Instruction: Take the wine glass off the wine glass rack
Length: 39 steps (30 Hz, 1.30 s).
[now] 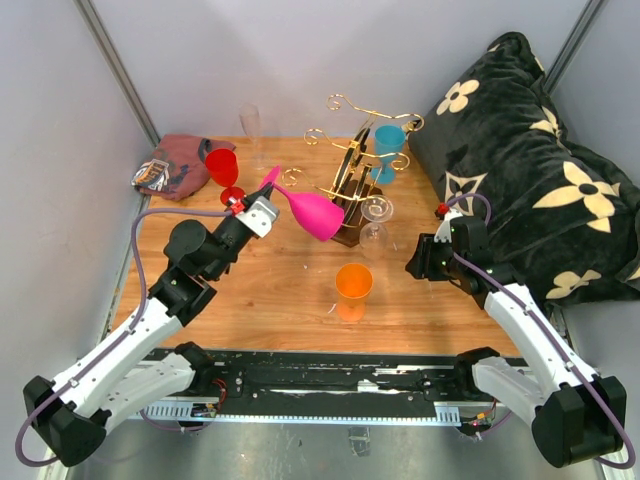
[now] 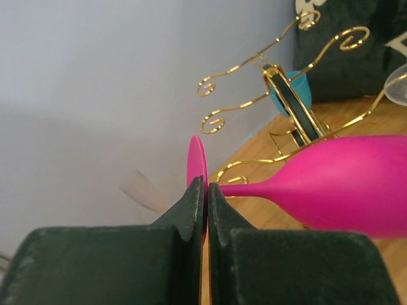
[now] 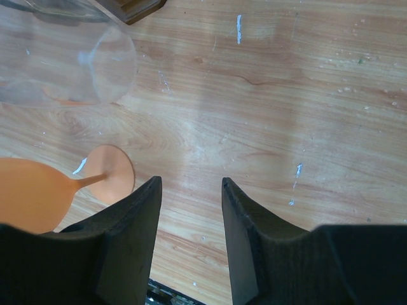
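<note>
Since the pink wine glass [image 1: 316,214] is lying on its side in the air rather than hanging, what matters is how it sits against the wine glass rack [image 1: 349,232]. From overhead its long axis runs roughly 10 to 4 o'clock, foot at 10 and bowl at 4. The rack's dark base is just beside the bowl, around its 3 o'clock. The left fingers [image 2: 189,213] are pressed together on the thin pink foot disc, so the bowl points away from them toward the rack. Left arm is clearly the nearer one. The right fingers [image 3: 137,229] are spread with nothing between them, hovering over bare counter [image 1: 290,305] at the rack's 4 o'clock, near an orange glass [image 1: 353,282].

My guess is the next move has to draw the glass toward about 8 o'clock. A gold wire arm [image 2: 245,166] runs right alongside the stem in the left wrist view, and I can't tell if it's touching or clear. The bowl's rim is cut off at the frame edge there, and most of the foot hides behind the fingers.
</note>
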### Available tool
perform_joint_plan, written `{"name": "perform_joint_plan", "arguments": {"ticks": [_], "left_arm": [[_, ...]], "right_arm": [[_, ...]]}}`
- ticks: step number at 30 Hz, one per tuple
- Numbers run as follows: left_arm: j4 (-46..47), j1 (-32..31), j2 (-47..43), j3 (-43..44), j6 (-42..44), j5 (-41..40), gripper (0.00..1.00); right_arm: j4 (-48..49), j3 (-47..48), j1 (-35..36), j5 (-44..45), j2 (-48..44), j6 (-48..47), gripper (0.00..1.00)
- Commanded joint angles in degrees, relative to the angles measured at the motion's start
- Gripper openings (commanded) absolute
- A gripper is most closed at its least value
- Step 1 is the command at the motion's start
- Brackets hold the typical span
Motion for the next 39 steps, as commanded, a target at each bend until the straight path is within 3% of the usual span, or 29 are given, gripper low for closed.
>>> {"name": "perform_joint_plan", "arguments": {"ticks": [1, 6, 13, 19, 22, 27, 31, 33, 36, 39], "left_arm": [[-11.01, -0.49, -1.05, 2.42, -6.33, -0.49, 0.01], [-17.81, 4.60, -1.14, 1.91, -11.95, 2.25, 0.01], [-19.63, 19.50, -0.99, -1.61, -24.40, 17.55, 0.01], [-17.62, 28.59, 6.85, -2.86, -36.82, 33.66, 0.00], [-6.84, 32.89, 10.25, -8.44, -48.42, 42.22, 0.01], [15.13, 38.58, 16.23, -19.57, -66.36, 49.49, 0.01], [27.47, 40.65, 19.52, -25.06, -74.54, 50.02, 0.01], [32.87, 42.06, 21.76, -27.69, -79.01, 50.35, 0.01], [46.33, 43.86, 26.02, -32.14, -88.53, 51.01, 0.01], [59.71, 45.86, 32.41, -35.65, -96.00, 51.30, 0.00]], "right_arm": [[0.60, 0.47, 0.77, -0.78, -0.34, -0.14, 0.44], [0.48, 0.02, 0.76, -0.87, -1.07, -0.62, 0.44], [0.46, -0.49, 0.82, -1.03, -2.31, -1.25, 0.44], [0.21, -0.75, 0.75, -1.21, -3.22, -1.54, 0.44], [-0.06, -0.90, 0.80, -0.95, -4.02, -1.75, 0.44], [-0.98, -0.13, 0.76, -0.94, -4.48, -1.80, 0.44], [-1.16, 1.17, 0.76, -2.85, -5.54, 0.20, 0.44], [-0.99, 2.26, 0.40, -5.44, -6.27, 2.21, 0.49], [0.86, 4.36, -0.81, -10.09, -7.65, 4.75, 0.50], [-0.43, 7.48, -0.78, -8.10, -8.60, 1.39, 0.51]]}}
